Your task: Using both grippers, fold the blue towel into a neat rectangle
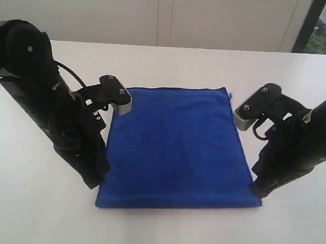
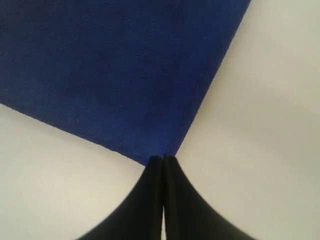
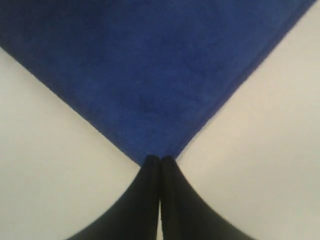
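Left wrist view: the left gripper point(image 2: 163, 159) has its two black pointed fingers squeezed together with no gap, tips right at a corner of the blue towel point(image 2: 115, 75). The right gripper point(image 3: 159, 159) looks the same at the other near corner (can't tell if either actually has cloth pinched). The towel's a deep blue, soft fuzzy cloth lying flat and squarish on the smooth white table point(image 1: 172, 62) between the arms.

left arm point(image 1: 53, 110): sloping down and forward, wrist low | left gripper point(image 2: 163, 159): jaws squeezed together, no gap | right arm point(image 1: 300, 141): pretty much mirrored, sloping down | right gripper point(image 3: 159, 159): jaws pressed tight too
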{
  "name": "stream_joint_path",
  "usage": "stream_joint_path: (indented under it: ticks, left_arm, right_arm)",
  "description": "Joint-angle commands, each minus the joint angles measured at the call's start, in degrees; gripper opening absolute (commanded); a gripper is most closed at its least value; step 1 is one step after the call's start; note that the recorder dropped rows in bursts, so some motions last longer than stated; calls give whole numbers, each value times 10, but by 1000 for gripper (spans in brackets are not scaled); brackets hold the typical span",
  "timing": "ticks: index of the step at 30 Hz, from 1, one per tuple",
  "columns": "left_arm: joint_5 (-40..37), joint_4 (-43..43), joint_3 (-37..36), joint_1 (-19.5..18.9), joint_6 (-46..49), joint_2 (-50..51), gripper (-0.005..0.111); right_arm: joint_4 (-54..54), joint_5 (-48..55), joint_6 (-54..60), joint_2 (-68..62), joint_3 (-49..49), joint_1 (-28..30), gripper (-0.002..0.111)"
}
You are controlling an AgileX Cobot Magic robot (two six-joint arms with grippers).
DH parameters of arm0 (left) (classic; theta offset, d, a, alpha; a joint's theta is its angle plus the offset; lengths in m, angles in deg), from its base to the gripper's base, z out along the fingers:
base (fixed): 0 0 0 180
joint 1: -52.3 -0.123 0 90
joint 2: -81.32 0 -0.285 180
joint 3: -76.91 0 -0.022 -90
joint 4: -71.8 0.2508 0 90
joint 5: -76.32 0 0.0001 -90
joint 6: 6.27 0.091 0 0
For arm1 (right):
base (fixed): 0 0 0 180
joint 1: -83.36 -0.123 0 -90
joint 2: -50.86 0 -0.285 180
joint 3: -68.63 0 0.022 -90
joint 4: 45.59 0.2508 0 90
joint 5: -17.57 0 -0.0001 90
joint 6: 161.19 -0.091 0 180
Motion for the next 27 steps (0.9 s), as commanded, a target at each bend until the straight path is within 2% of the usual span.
stream_joint_path:
  ticks: [1, 2, 6, 8, 12, 18, 27]
  left_arm:
    - [-18, -4, -1, 4, 22, 14, 6]
    - [-20, -4, -1, 4, 25, 17, 10]
    - [-36, -4, -4, 10, 70, 24, 40]
    - [-33, -10, -11, 16, 99, 24, 48]
    - [-3, -11, -41, 37, 158, 25, 50]
    - [112, -7, -84, 48, 188, 26, 50]
    - [136, -7, -90, 48, 204, 63, 50]
  right_arm:
    - [35, -18, 125, -31, 10, 1, 4]
    - [38, -18, 133, -38, 10, 1, 8]
    - [40, -17, 199, -62, 11, 1, 32]
    - [42, -14, 242, -68, 11, 1, 39]
    - [49, -16, 326, -81, 11, 1, 41]
    - [49, -47, 330, -111, 11, 1, 41]
    - [48, -59, 330, -138, 11, 1, 41]
